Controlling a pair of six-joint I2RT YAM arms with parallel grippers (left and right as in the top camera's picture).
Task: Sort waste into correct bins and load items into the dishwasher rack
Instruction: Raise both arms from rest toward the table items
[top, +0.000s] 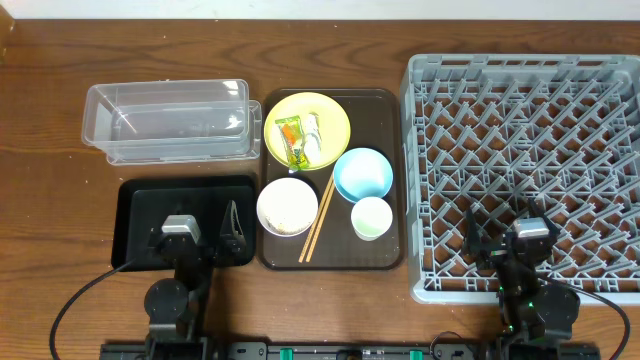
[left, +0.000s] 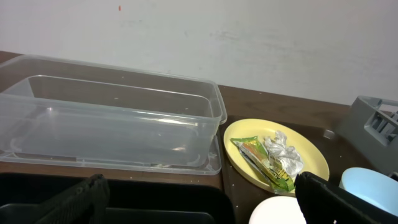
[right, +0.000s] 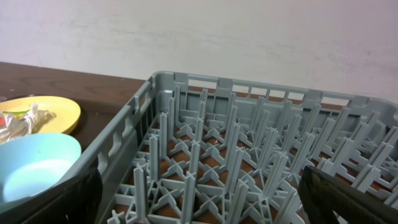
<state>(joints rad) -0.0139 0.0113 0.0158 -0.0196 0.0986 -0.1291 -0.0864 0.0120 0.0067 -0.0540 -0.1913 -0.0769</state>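
Observation:
On the yellow plate (top: 325, 110) lie the green-orange wrapper (top: 291, 142) and crumpled white paper (top: 316, 135). Below it are the light blue bowl (top: 362, 173), a white bowl (top: 287, 207) holding rice, the pale cup (top: 371, 218) and chopsticks (top: 318, 220). The clear tub (top: 170, 120) and black tray (top: 140, 200) sit at the left, and the grey rack (top: 525, 160) at the right. My left gripper (top: 198, 232) is open and empty over the black tray (left: 155, 193). My right gripper (top: 512, 228) is open and empty over the rack's (right: 249, 143) front left part.
The dishes all stand on a brown serving tray (top: 390, 255) between the bins and the rack. In the left wrist view the plate (left: 311, 155) and wrapper (left: 261, 158) lie ahead to the right, beside the clear tub (left: 112, 118).

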